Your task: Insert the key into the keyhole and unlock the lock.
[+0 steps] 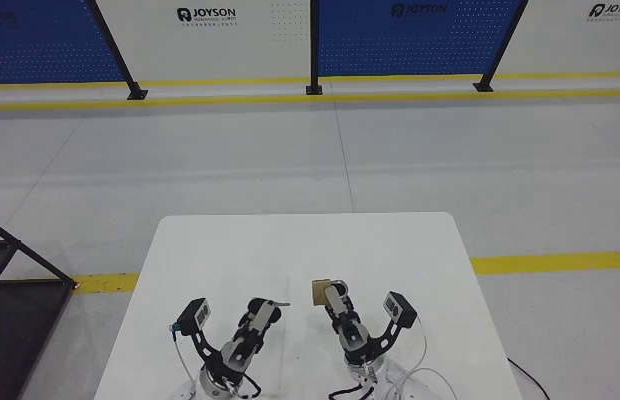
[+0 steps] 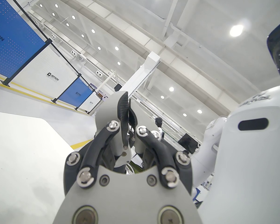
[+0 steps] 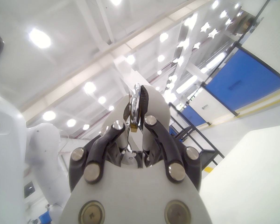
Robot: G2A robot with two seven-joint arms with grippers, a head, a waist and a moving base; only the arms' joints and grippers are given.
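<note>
Fingers (image 2: 110,113) of the left gripper (image 2: 126,101) were pressed together, pad against pad, in the left wrist view. In the top view this gripper (image 1: 266,309) stood over the white table (image 1: 290,245), at about 9 o'clock of the table's middle, and its arm came in from the 6 o'clock edge. The key (image 1: 280,303), a thin grey piece, was clamped at the fingertips and jutted toward 3 o'clock. Key tip and lock were near each other but apart, with bare table showing between them.

The lock (image 1: 321,291), with a brass-coloured body, was at 3 o'clock of the key, at the tip of the right gripper (image 1: 333,297). That arm also came in from the 6 o'clock edge and leaned toward 11 o'clock. In the right wrist view the fingers (image 3: 156,108) of the right gripper (image 3: 140,99) were clamped on the lock (image 3: 135,108), seen edge-on, with the silver shackle toward the fingertips and the brass body toward the palm. The lock was held clear of the table.
</note>
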